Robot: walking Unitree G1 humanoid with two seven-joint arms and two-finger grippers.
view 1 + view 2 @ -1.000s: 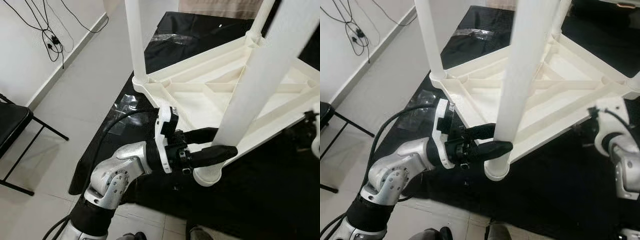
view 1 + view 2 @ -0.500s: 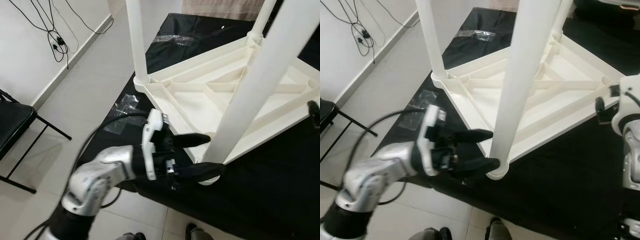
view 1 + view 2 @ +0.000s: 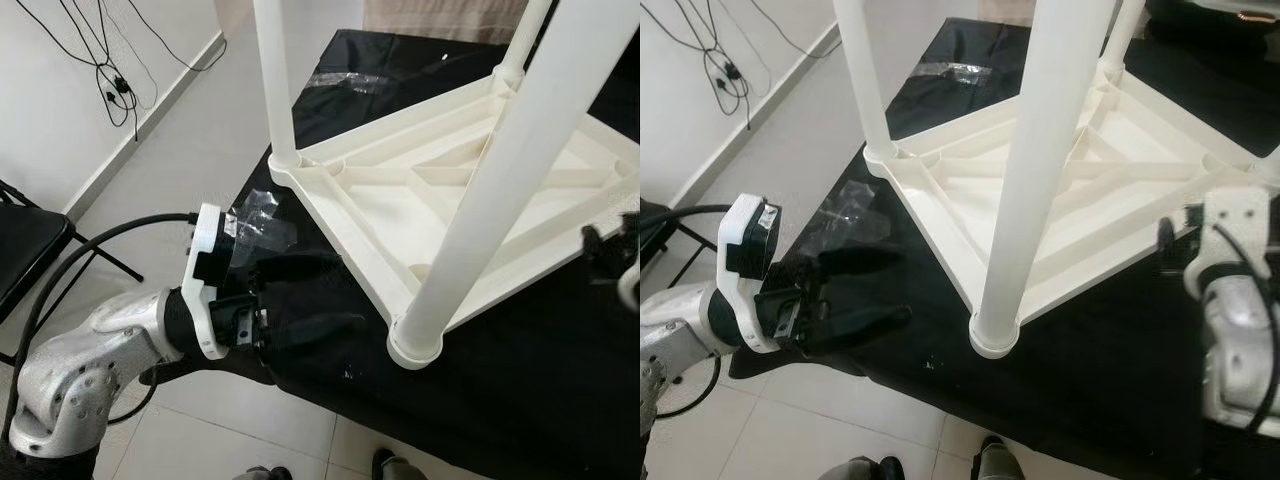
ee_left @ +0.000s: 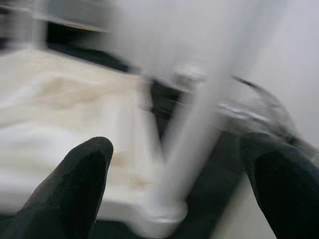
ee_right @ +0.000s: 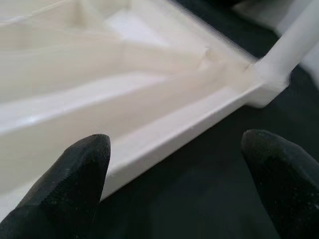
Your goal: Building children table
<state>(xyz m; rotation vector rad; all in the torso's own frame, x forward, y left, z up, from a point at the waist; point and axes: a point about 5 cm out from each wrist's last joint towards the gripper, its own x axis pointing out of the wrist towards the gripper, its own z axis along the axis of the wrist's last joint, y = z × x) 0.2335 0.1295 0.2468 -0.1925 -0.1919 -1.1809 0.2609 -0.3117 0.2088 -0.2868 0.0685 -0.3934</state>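
- Table [image 3: 420, 190] upside down on black sheet [image 3: 520, 390], legs up.
- L gripper [image 3: 875, 290] spread, empty, over sheet, apart from near leg [image 3: 1025, 200].
- R gripper [image 5: 179, 184] spread beside table rim.

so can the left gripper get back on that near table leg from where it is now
Probably yes. The left gripper sits open beside the near leg, apart from it, fingers pointing toward it across bare black sheet. Nothing lies between them.
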